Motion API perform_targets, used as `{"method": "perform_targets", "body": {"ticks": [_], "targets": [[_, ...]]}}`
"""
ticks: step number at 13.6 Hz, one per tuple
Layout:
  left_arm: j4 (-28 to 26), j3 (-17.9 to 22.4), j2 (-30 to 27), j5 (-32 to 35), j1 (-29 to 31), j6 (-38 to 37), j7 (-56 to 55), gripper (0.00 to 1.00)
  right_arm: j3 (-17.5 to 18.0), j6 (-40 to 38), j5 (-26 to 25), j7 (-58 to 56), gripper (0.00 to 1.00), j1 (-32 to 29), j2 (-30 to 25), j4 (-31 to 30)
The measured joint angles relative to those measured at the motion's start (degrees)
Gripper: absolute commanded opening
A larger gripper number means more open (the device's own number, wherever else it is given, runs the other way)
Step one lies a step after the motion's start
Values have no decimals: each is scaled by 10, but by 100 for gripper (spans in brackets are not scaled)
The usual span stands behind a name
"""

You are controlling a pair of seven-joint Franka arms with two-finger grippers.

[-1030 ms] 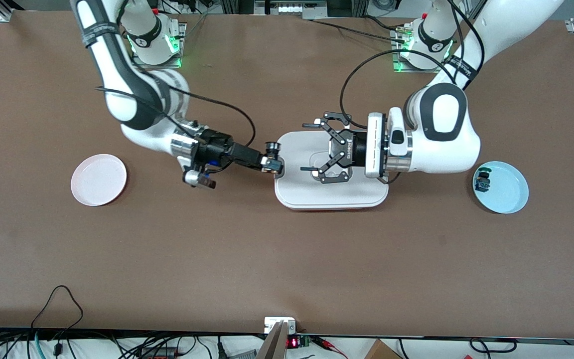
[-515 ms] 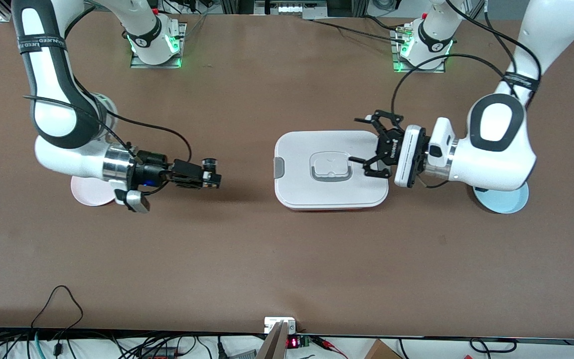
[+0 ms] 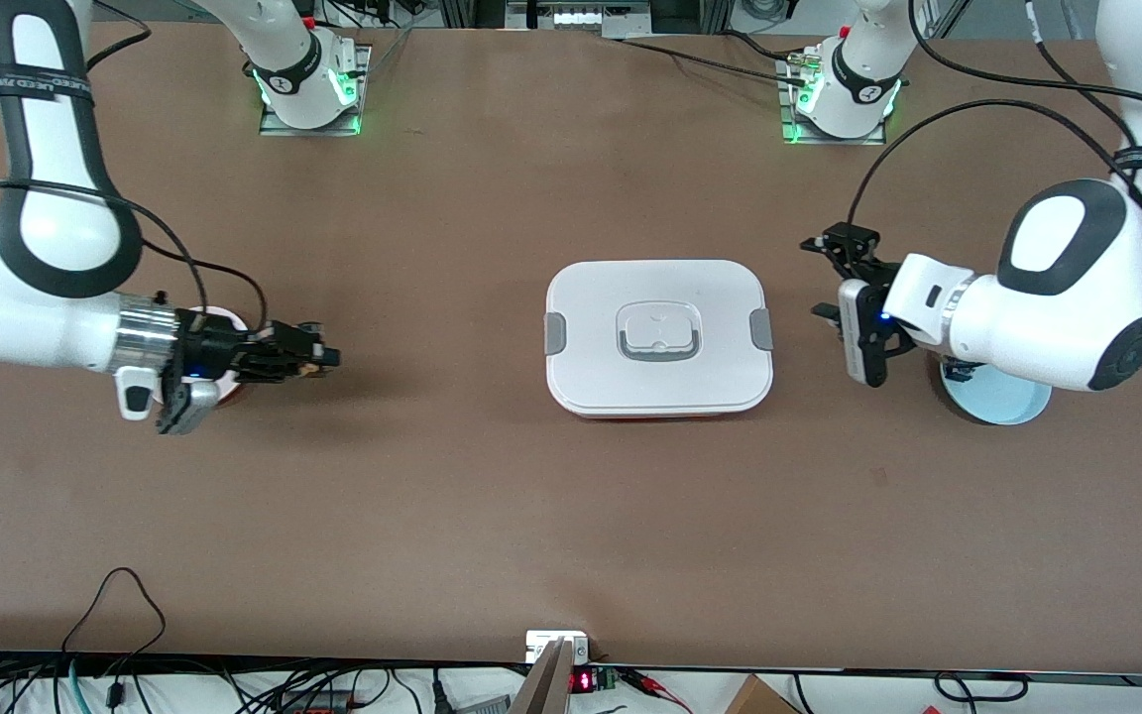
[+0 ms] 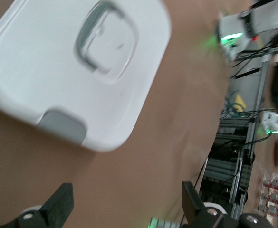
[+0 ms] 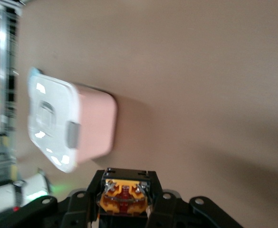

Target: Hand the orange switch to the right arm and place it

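The orange switch (image 5: 124, 198) sits between the fingers of my right gripper (image 5: 125, 190), its tan-orange block facing the wrist camera. In the front view my right gripper (image 3: 321, 358) is shut on it, high over the table just at the edge of the pink plate (image 3: 226, 315) that lies toward the right arm's end. The wrist hides most of that plate. My left gripper (image 3: 822, 279) hangs open and empty between the white box and the blue plate. Its two black fingers (image 4: 59, 203) stand wide apart over bare table.
A white lidded box (image 3: 658, 337) with grey clips stands mid-table; it shows in both wrist views (image 4: 77, 66) (image 5: 72, 126). A light blue plate (image 3: 1002, 405), half under the left arm, holds a small dark switch (image 3: 962, 372).
Both arms have pulled away from over the box. The right gripper carried the switch to the pink plate's edge. The left gripper, still open, drew back toward the blue plate.
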Motion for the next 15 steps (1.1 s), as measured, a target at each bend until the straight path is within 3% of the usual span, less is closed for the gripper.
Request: {"method": "perform_targets", "body": {"ticks": [4,7,12,13,15], "targets": [[70,-3,-1,121,-10,-85,-138,100,-6,-12,-210,-24,0,-40,-3,29],[130,-5,-7,175,-29,-149,-256,100,-28,70,-316,-24,0,-41,-3,6],[206,7,-22,252,-41,-176,-300,100,-51,328,-352,-24,0,-42,-1,-177],[214,33,-35,252,-51,-172,-313,100,-51,380,-352,-24,0,-42,0,-218],[217,123,-72,248,-98,-144,-341,100,-50,452,-352,-20,0,-41,2,-282]]}}
